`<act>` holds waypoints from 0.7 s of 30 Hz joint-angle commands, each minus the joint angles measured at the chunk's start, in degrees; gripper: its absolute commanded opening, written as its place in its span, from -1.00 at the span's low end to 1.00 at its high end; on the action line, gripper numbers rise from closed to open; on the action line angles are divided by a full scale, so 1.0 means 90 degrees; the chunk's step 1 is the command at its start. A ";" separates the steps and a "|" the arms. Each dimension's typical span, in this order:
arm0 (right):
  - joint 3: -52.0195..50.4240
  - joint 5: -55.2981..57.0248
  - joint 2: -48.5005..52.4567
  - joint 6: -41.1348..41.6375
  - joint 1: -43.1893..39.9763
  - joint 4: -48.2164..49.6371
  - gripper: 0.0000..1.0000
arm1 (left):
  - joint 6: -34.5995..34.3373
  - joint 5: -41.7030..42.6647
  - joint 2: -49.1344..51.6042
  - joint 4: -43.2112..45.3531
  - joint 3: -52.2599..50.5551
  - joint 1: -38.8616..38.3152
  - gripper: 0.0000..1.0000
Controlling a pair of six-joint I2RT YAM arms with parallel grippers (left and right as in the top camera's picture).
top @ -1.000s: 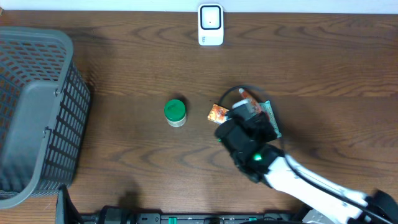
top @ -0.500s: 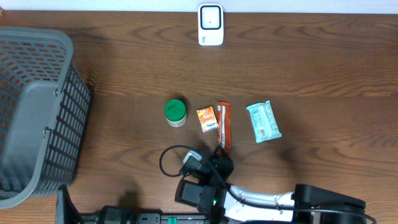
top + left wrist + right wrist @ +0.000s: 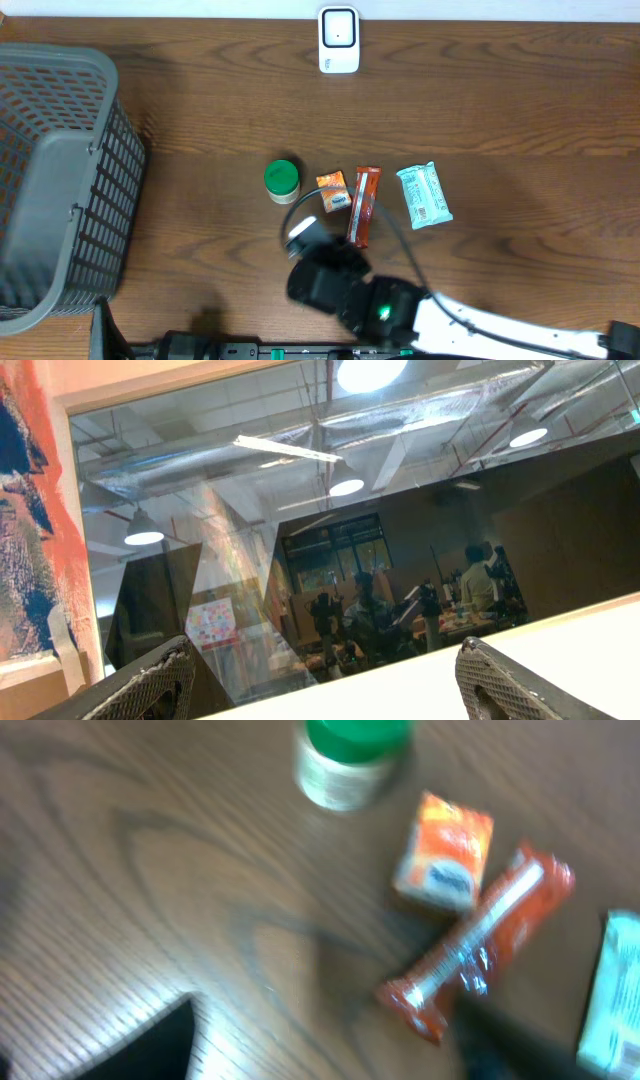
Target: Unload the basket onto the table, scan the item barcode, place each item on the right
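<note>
Two neighbours, orange sachet [image 3: 332, 191] and red bar [image 3: 363, 206], lie so close we fear our wide-open, empty right gripper [image 3: 326, 1020] snags both

Left gripper [image 3: 328, 682] spread wide, window [image 3: 420, 570] reflecting ceiling lamps [image 3: 346, 487], orange wall [image 3: 28, 510]

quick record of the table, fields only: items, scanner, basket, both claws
scanner: white unit, far edge of table
basket: grey, left side
items in a row: green-lidded jar, small orange packet, orange bar, pale green packet
right claw: open, empty, near the orange bar
left claw: open, empty, aimed upward
</note>
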 commanded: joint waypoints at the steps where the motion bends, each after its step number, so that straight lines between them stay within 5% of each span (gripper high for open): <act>1: 0.0024 -0.2290 -0.0250 0.0741 -0.0814 -0.0240 0.99 | -0.0032 0.0080 -0.0049 0.0036 -0.0019 0.0027 0.68; 12: -0.0002 -0.2295 0.0223 0.0546 -0.2191 -0.0102 0.93 | -0.0036 0.0083 -0.0049 0.0034 -0.0019 0.0027 0.68; 13: -0.0002 -0.2538 0.0374 0.0444 -0.2443 -0.0027 0.70 | -0.0036 0.0083 -0.0049 0.0034 -0.0019 0.0027 0.68; 15: -0.0002 -0.3908 0.0860 -0.0114 -0.3152 0.0491 -0.18 | -0.0036 0.0085 -0.0049 0.0034 -0.0019 0.0027 0.68; 17: -0.0002 -0.5229 0.1294 -0.0549 -0.3650 0.0998 -0.83 | -0.0036 0.0083 -0.0049 0.0034 -0.0019 0.0027 0.68; 18: -0.0002 -0.5508 0.1479 -0.0544 -0.3832 0.1122 -0.98 | -0.0034 0.0083 -0.0049 0.0032 -0.0019 0.0027 0.68; 21: -0.0002 -0.6035 0.2013 -0.0767 -0.4284 0.1192 -0.98 | -0.0036 0.0083 -0.0049 0.0032 -0.0019 0.0027 0.68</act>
